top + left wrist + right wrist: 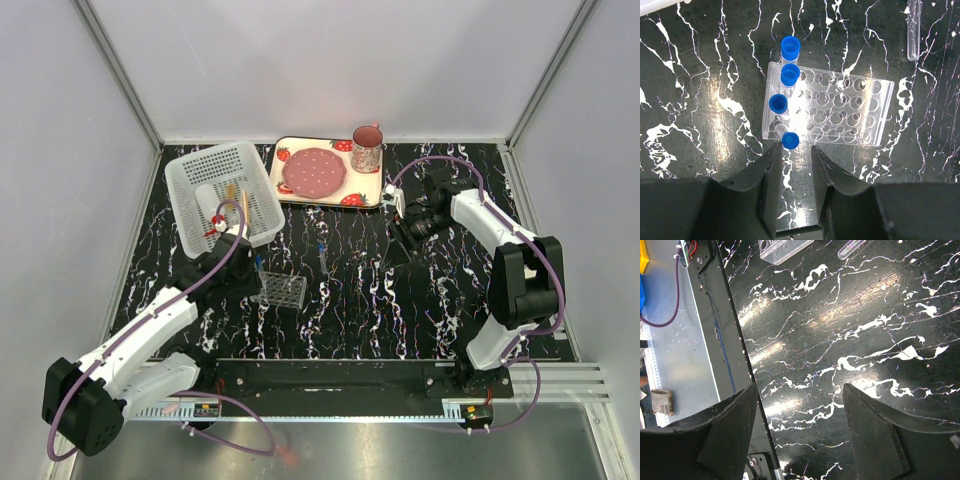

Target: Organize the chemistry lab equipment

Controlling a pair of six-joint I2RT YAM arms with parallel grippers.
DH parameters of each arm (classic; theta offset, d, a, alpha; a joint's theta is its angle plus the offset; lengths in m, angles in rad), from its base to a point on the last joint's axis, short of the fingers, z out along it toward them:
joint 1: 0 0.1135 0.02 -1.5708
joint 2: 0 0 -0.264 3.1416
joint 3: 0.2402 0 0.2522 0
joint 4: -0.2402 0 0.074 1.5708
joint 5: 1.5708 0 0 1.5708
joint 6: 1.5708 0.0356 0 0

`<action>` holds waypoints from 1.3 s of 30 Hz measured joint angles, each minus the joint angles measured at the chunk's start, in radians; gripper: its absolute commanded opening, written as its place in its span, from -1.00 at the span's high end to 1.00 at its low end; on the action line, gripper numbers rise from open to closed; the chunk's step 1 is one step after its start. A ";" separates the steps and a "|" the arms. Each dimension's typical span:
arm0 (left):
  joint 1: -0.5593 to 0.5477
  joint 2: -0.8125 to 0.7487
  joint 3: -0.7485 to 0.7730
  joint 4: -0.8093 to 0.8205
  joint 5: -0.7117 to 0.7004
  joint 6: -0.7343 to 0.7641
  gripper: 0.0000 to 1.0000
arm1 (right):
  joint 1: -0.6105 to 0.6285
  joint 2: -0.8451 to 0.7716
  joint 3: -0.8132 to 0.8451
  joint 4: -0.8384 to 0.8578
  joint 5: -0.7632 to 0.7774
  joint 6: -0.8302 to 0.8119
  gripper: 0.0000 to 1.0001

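A clear plastic tube rack [283,291] [840,107] stands on the black marbled table. Several blue-capped tubes [785,75] stand along its left column. My left gripper [796,147] [252,274] hovers right at the rack's near-left corner. It is open only a little, with nothing between the fingers. The nearest blue cap [790,140] sits just ahead of the left fingertip [776,150]. A loose blue-tipped tube [322,256] [913,30] lies beyond the rack. My right gripper [800,387] [398,245] hangs wide open over bare table.
At the back left a white perforated basket [190,170] holds a red-capped bottle [217,222] and wooden sticks [232,192]. The strawberry tray [368,192], with a pink plate and a mug [367,148], is at the back centre. The metal base rail [722,315] runs along the near edge.
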 measured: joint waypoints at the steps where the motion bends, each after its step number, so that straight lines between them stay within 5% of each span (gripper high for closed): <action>1: 0.000 0.000 0.000 0.000 0.002 0.000 0.36 | 0.000 0.000 0.000 0.000 0.000 0.000 -0.50; 19: 0.000 -0.051 0.042 -0.004 -0.005 0.000 0.20 | 0.000 -0.002 0.000 0.001 0.000 0.000 -0.49; 26: 0.000 -0.161 0.055 -0.007 -0.043 -0.002 -0.18 | 0.006 -0.025 0.000 0.025 0.012 0.017 -0.49; 29: 0.000 -0.223 0.055 -0.011 -0.063 -0.004 -0.56 | 0.035 -0.044 0.001 0.037 0.070 0.031 -0.54; 30: 0.000 -0.246 0.055 -0.013 -0.070 -0.003 -0.78 | 0.056 -0.051 0.002 0.039 0.100 0.037 -0.60; 32: 0.000 -0.303 0.055 -0.018 -0.085 -0.011 -0.93 | 0.100 -0.065 0.008 0.040 0.153 0.048 -0.99; 39: 0.001 -0.515 0.045 -0.023 -0.129 -0.050 -0.98 | 0.214 -0.118 0.047 0.146 0.244 0.143 -0.99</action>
